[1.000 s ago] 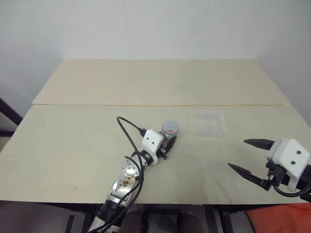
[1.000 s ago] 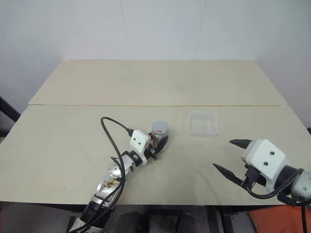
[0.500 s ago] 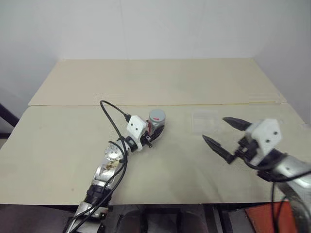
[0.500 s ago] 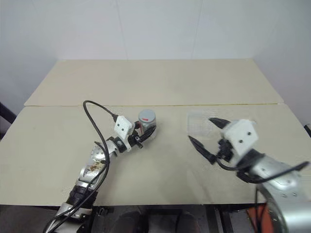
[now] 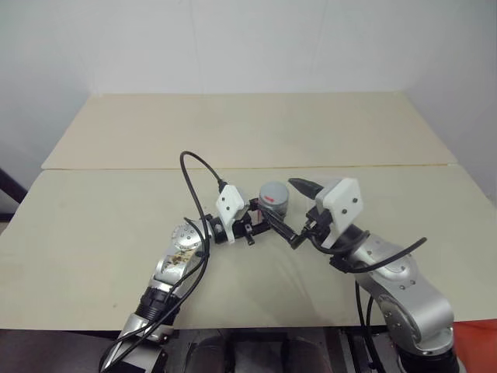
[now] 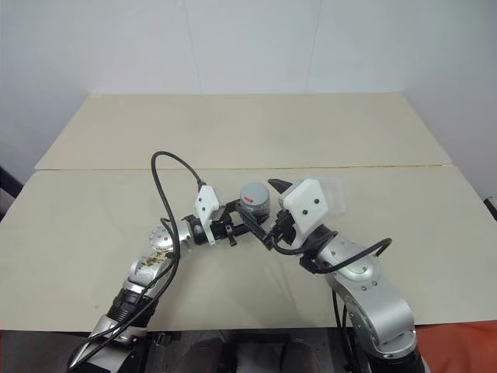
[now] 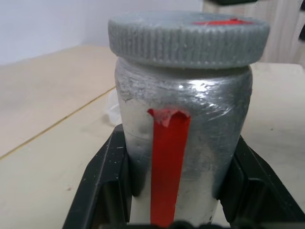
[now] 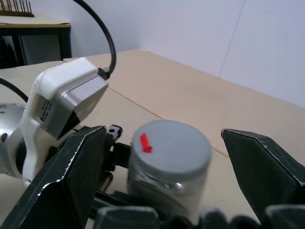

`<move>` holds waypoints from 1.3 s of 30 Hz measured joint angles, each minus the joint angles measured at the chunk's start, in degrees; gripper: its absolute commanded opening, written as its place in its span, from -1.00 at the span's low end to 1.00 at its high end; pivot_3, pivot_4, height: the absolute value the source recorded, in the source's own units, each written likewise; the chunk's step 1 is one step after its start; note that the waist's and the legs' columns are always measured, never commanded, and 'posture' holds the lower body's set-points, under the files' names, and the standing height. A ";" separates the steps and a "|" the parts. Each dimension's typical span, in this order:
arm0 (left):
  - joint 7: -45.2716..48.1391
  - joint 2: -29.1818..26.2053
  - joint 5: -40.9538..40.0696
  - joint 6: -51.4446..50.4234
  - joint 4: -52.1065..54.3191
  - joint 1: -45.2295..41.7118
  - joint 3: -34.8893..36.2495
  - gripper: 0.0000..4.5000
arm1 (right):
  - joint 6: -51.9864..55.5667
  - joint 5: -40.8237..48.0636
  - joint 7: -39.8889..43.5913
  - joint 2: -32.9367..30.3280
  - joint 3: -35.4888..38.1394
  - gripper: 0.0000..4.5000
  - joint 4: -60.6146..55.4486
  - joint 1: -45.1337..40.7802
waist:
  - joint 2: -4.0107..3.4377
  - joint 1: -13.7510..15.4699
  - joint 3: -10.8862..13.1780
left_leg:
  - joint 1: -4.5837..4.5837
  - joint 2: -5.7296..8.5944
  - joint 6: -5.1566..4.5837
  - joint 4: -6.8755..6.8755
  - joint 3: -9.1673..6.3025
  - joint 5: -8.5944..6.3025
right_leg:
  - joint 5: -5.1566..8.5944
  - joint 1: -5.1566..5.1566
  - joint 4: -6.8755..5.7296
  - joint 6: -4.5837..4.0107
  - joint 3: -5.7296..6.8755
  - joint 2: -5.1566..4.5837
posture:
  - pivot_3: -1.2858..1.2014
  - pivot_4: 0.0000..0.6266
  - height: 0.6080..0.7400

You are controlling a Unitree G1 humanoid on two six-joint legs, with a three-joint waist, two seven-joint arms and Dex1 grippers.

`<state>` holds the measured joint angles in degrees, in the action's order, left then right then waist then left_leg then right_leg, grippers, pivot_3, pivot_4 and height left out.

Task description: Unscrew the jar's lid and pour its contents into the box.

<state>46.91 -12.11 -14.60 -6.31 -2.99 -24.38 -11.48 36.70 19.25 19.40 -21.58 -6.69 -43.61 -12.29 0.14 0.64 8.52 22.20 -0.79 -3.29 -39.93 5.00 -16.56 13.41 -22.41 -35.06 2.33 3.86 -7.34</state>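
Observation:
The jar point(image 7: 183, 129) is small, silvery-looking, with a red strip down its side. My left gripper point(image 5: 266, 216) is shut on its lower body and holds it upright above the table. The lid point(image 8: 170, 145) is a ribbed grey cap with a red mark and sits on the jar. My right gripper point(image 8: 169, 157) is open, one finger on each side of the lid with a gap on both sides. The box point(image 6: 334, 189), a clear shallow tray, lies on the table just behind the right gripper and is partly hidden by it. The contents are hidden inside the jar.
Both arms meet over the middle of the near beige table point(image 5: 93, 249). A second table point(image 5: 248, 124) adjoins it behind a seam, against a white wall. A black cable point(image 5: 190, 165) loops up from the left wrist.
My right gripper has swung in from the right edge of the table to the jar and now straddles the lid. The left gripper has raised the jar a little and turned towards the right.

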 measured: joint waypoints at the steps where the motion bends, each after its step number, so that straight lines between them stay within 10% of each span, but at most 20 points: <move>1: -0.06 0.25 0.07 0.08 0.00 -0.01 -0.05 -0.14 | 0.00 -0.01 -0.13 0.35 -0.15 1.00 0.27 -0.21 | 0.00 -0.02 0.00 | 0.00 0.00 0.00 0.00 0.00 0.00 | 0.00 0.00 0.00 0.00 -0.01 0.00 | 0.03 -0.52 1.00; 19: -0.03 1.02 1.63 2.48 -0.14 -0.01 -1.01 -0.14 | 0.00 -2.30 -1.60 2.90 -0.34 1.00 4.32 -2.03 | 0.00 -0.02 0.00 | 0.02 -0.02 0.00 0.01 0.00 0.00 | 0.00 -0.02 -0.01 0.00 -0.01 0.00 | 0.03 -0.52 1.00; 26: -0.50 1.52 2.35 2.54 -0.20 0.04 -1.22 -0.14 | 0.00 -2.08 -0.89 2.93 0.01 0.24 4.32 -1.89 | 0.00 -0.02 0.00 | 0.02 -0.02 -0.01 0.02 0.00 0.00 | 0.00 -0.02 -0.01 0.00 -0.01 0.01 | 0.03 -0.52 1.00; 39: 1.37 0.62 2.42 2.60 0.04 0.31 -2.16 -0.14 | 0.01 1.44 4.12 -1.26 1.69 0.24 4.20 -1.30 | 0.00 0.05 0.00 | 0.03 -0.02 -0.04 0.02 -0.01 -0.02 | 0.00 -0.01 0.02 0.00 -0.01 0.00 | 0.03 -0.52 1.00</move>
<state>48.27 -11.49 -12.17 -3.70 -2.95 -24.08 -13.63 36.71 20.69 23.52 -22.84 -4.99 -39.41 -13.59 0.14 0.69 8.52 22.23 -0.81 -3.33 -39.92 4.99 -16.58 13.41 -22.42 -35.05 2.33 3.86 -7.34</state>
